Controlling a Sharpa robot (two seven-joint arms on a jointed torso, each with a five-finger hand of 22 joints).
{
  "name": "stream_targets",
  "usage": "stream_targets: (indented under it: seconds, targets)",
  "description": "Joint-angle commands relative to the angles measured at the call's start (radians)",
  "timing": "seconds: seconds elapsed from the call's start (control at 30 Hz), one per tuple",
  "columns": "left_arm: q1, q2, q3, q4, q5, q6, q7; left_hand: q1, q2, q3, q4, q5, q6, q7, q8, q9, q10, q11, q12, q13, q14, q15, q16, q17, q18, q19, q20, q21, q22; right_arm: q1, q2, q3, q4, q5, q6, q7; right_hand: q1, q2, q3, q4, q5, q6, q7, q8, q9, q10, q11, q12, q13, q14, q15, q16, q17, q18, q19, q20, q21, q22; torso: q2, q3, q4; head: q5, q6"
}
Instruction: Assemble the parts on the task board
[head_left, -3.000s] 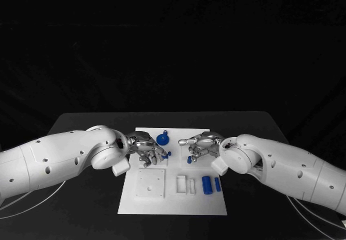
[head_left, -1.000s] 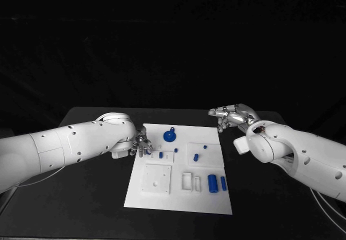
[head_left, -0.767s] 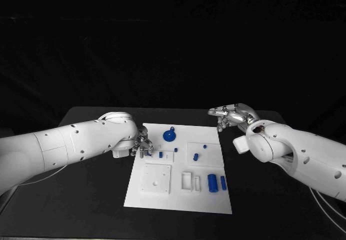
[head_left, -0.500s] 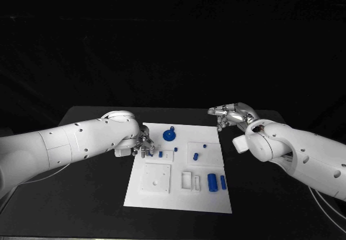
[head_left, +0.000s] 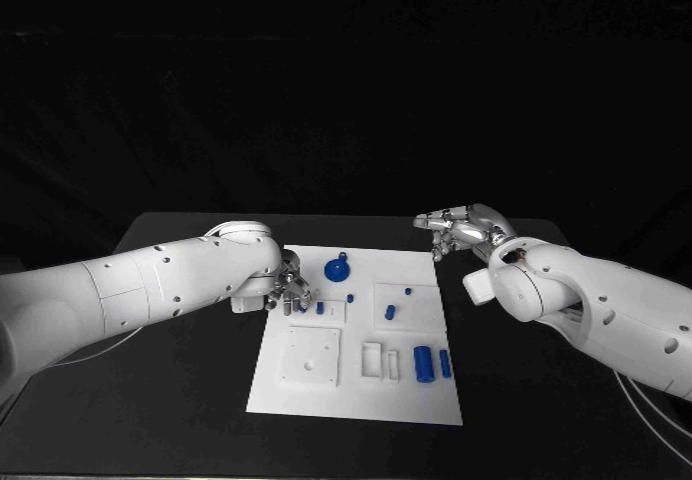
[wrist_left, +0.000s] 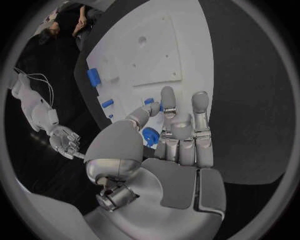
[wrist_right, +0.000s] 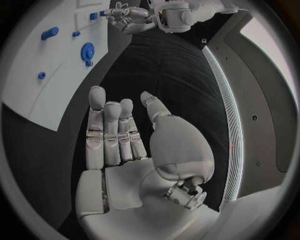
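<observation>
The white rectangular task board lay mid-table, its small blue plastic parts scattered across it. The left hand held a small blue part at the board's left edge; the right hand hung empty, fingers apart, off its far right corner. The parts looked light, rigid and smooth, best pinched across their sides.

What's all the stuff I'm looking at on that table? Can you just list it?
table: one, black, under everything.
task board: one, white plate, middle of the table, with raised white blocks on it.
gear-shaped part: one, blue, far end of the board.
large cylinder part: one, blue, near right of the board, a slimmer blue piece beside it.
small parts: several, blue, mid-board; exact count hard to tell.
left hand: one, silver, at the board's left edge, holding a small blue part.
right hand: one, silver, off the board's far right corner, holding nothing.
</observation>
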Motion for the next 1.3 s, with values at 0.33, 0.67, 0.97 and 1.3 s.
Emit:
stream_targets:
  seconds: [0.33,0.67,0.97,1.3]
  targets:
    - [-0.009,0.007,-0.002,-0.008,-0.004,-0.006,0.007,0.006,0.004,0.09,-0.083,-0.003,0.104,-0.097,0.001,0.007,0.039,-0.004,0.004,0.0,0.002,-0.003,-0.003,-0.002,-0.005,-0.006,0.0,0.005,0.019,0.0,0.001,0.001,0.001,-0.002,0.001,0.013,-0.01,0.003,0.008,-0.001,-0.001,0.008,-0.001,-0.001,0.001,-0.001,-0.006,0.003,-0.001,0.003,-0.004,-0.001,-0.001,0.017,0.007,-0.002,-0.002,0.001,-0.001,-0.0004,0.0002,-0.001,-0.002]
    - [-0.012,0.004,-0.003,-0.011,-0.008,-0.012,0.005,0.006,0.004,0.09,-0.083,-0.003,0.104,-0.097,0.0,0.009,0.039,-0.004,0.003,0.0,0.001,-0.003,-0.004,-0.004,-0.005,-0.007,0.001,0.005,0.019,0.0,0.002,0.001,0.002,-0.001,0.001,0.014,-0.01,0.001,0.019,-0.002,-0.004,0.011,-0.001,-0.001,0.001,0.0,-0.006,0.003,-0.002,0.004,-0.004,-0.002,-0.001,0.017,0.008,-0.002,-0.005,0.004,-0.001,-0.0009,0.0007,-0.001,-0.002]
    - [-0.013,0.0,-0.003,-0.012,-0.011,-0.032,0.006,0.005,0.004,0.09,-0.083,-0.001,0.105,-0.097,-0.001,0.011,0.04,-0.004,0.003,0.0,0.002,-0.003,-0.003,-0.002,-0.004,-0.007,0.001,0.006,0.019,0.0,0.003,0.001,0.002,-0.001,0.001,0.014,-0.009,0.003,0.027,-0.004,-0.006,0.013,-0.002,-0.001,0.001,0.001,-0.007,0.003,-0.002,0.004,-0.005,-0.002,-0.001,0.017,0.008,-0.002,-0.005,0.005,0.0,-0.0006,0.0003,0.0,-0.001]
    - [-0.014,0.0,-0.003,-0.012,-0.012,-0.036,0.007,0.004,0.002,0.091,-0.084,-0.001,0.107,-0.098,-0.002,0.013,0.04,-0.004,0.005,0.0,0.003,-0.004,-0.004,-0.002,-0.004,-0.007,0.0,0.006,0.018,0.0,0.004,0.001,0.001,0.001,0.001,0.014,-0.013,0.001,0.037,-0.006,-0.008,0.016,-0.002,-0.001,0.001,0.001,-0.007,0.003,-0.001,0.003,-0.005,-0.002,-0.001,0.016,0.008,-0.002,-0.007,0.008,-0.001,0.0002,-0.0002,0.0,-0.001]
